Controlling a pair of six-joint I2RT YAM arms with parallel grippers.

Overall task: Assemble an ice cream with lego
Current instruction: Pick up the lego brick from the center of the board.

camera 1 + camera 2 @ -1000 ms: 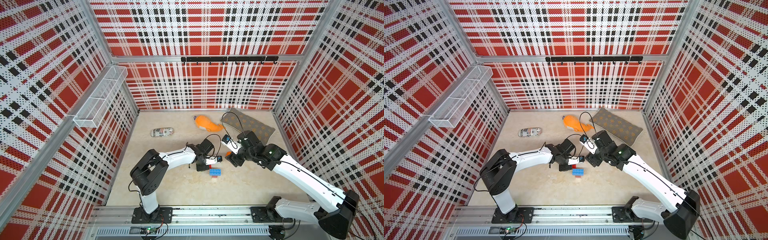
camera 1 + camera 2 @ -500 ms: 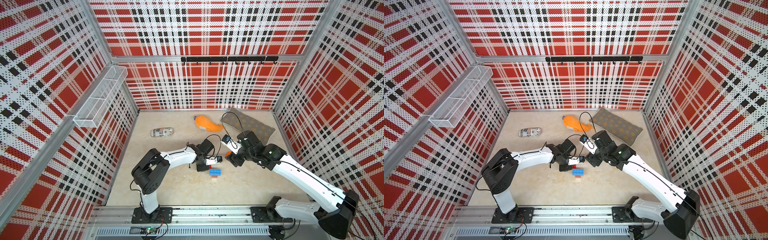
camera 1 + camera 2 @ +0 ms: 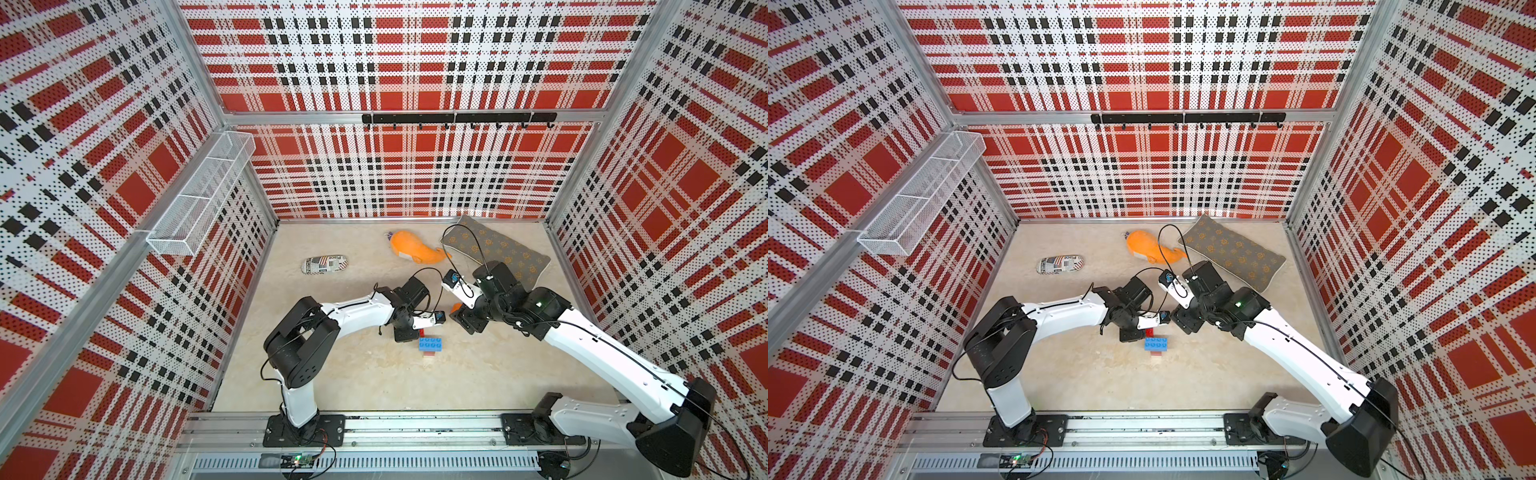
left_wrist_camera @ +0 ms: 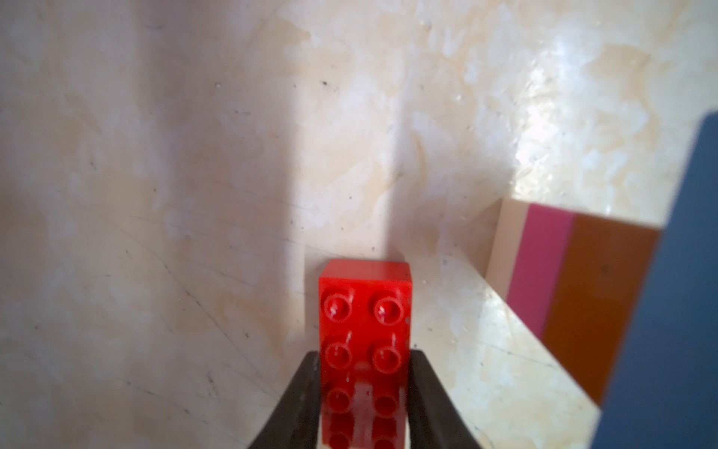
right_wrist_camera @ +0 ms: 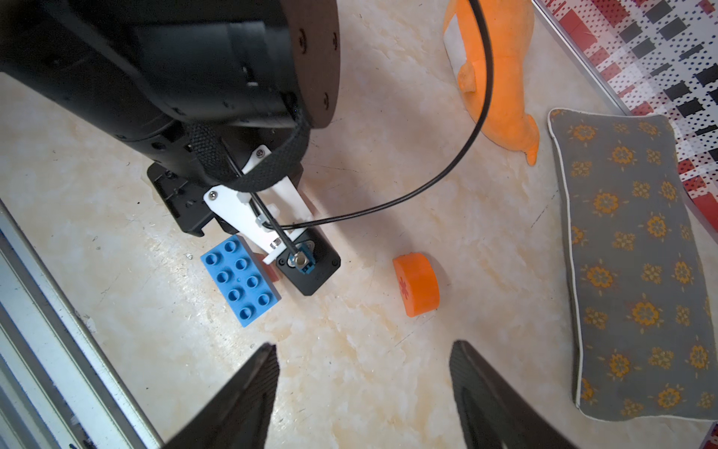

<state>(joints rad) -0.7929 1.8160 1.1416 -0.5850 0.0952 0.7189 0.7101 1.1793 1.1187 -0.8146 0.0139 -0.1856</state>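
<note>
My left gripper [image 4: 365, 373] is shut on a red lego brick [image 4: 365, 311], its two fingers pressed on the brick's long sides, low over the table. In both top views the red brick [image 3: 422, 331] [image 3: 1149, 332] sits just behind the blue brick [image 3: 430, 344] [image 3: 1156, 343]. That blue brick tops a small stack of cream [image 4: 507, 248], pink [image 4: 540, 272] and amber-brown [image 4: 598, 303] bricks. My right gripper [image 5: 363, 388] is open and holds nothing. It hovers short of the rounded orange piece [image 5: 417, 283] with a red asterisk, which lies on the table.
An orange plush whale [image 3: 413, 248] and a grey flowered pillow [image 3: 498, 249] lie at the back right. A printed pouch [image 3: 324, 264] lies back left. A wire basket [image 3: 199, 195] hangs on the left wall. The left arm's cable [image 5: 447, 175] loops over the table.
The left gripper's jaws have closed onto the red brick. Both arms have stayed nearly where they were.
</note>
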